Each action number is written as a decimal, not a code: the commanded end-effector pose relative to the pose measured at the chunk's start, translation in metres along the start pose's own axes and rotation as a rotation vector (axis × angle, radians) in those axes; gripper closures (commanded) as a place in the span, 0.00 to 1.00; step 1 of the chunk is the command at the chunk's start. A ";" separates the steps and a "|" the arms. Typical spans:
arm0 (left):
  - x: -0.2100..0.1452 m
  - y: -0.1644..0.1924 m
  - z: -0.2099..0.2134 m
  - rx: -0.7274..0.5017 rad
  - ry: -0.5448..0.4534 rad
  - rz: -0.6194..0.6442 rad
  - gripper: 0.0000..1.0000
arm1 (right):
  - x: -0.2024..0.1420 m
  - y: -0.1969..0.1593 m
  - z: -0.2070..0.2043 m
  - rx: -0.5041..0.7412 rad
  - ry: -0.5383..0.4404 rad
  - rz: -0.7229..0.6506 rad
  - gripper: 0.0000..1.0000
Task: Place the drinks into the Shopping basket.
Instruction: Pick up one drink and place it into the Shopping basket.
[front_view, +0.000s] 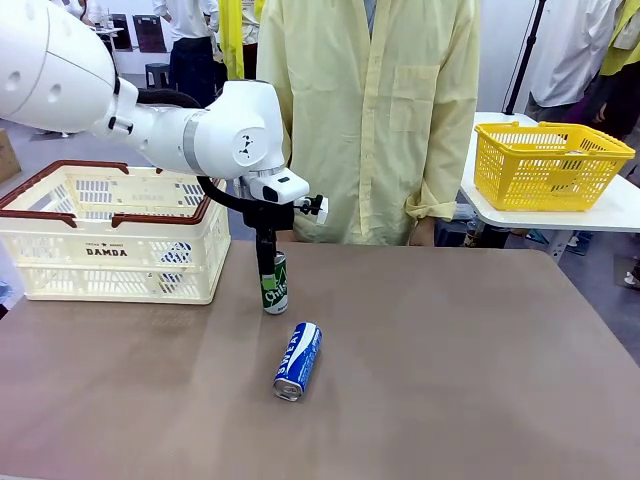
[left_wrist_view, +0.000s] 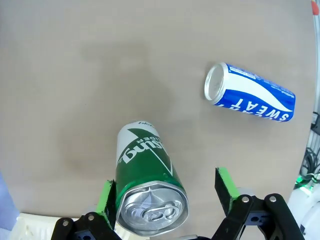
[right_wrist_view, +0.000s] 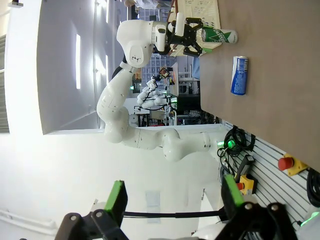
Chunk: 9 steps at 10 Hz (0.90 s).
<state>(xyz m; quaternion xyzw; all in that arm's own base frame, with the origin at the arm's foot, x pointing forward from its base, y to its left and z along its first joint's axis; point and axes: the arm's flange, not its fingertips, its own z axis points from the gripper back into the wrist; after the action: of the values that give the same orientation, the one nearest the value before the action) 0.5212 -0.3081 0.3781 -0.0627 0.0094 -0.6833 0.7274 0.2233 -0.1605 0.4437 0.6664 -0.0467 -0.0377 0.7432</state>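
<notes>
Left gripper (left_wrist_view: 165, 194), jaws apart, straddles the upright green can (left_wrist_view: 144, 165) off-centre, one pad (left_wrist_view: 106, 200) almost touching; closing could push and tip it toward the blue can (left_wrist_view: 250, 92)

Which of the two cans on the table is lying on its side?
The blue can lies on its side. The green can stands upright, between the open jaws of the left gripper.

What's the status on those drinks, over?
Left pincer open, straddling upright green can. Right pincer open, empty. Blue can lying on table; nothing blocking Shopping basket.
</notes>
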 end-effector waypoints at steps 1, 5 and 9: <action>-0.002 0.002 -0.003 0.025 0.017 0.029 0.00 | -0.001 0.004 0.000 0.010 -0.005 -0.003 0.00; 0.000 0.002 -0.006 0.051 0.043 0.029 1.00 | -0.001 0.004 0.000 0.010 -0.005 -0.003 0.00; -0.001 0.003 -0.006 0.072 -0.008 0.038 1.00 | -0.001 0.004 0.000 0.010 -0.005 -0.003 0.00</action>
<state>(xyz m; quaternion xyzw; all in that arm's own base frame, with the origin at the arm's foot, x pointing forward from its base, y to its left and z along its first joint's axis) 0.5269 -0.3087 0.3771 -0.0422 -0.0058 -0.6763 0.7354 0.2233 -0.1605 0.4437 0.6664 -0.0467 -0.0377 0.7432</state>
